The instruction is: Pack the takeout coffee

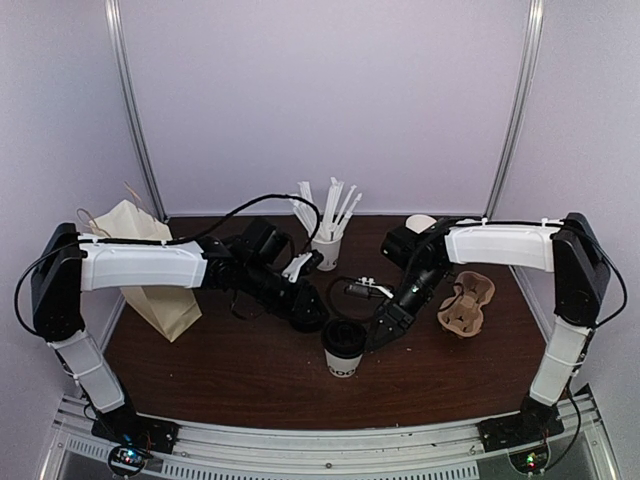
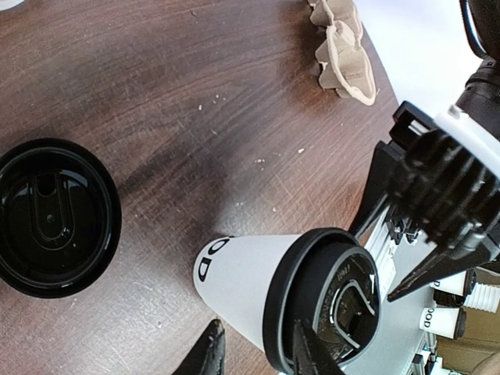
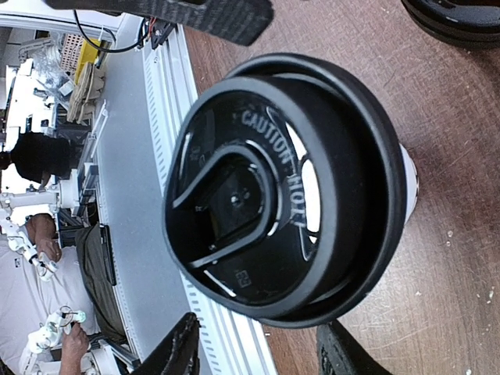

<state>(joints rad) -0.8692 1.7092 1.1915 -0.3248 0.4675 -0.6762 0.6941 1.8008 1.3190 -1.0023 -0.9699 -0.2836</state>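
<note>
On the table, the paper bag sits at nine o'clock, the cup carrier at three, and the takeout coffee stands upright and lidded near six. The approach to grasp seems in hand: the right gripper is at the coffee's two o'clock and the left gripper at its ten, both with fingers spread, holding nothing. Next, probably, one gripper must close on the coffee's paper wall and keep it level.

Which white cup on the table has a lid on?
The takeout coffee cup nearest the arm bases: a black lid caps it. The straw cup farther back is open-topped.
</note>
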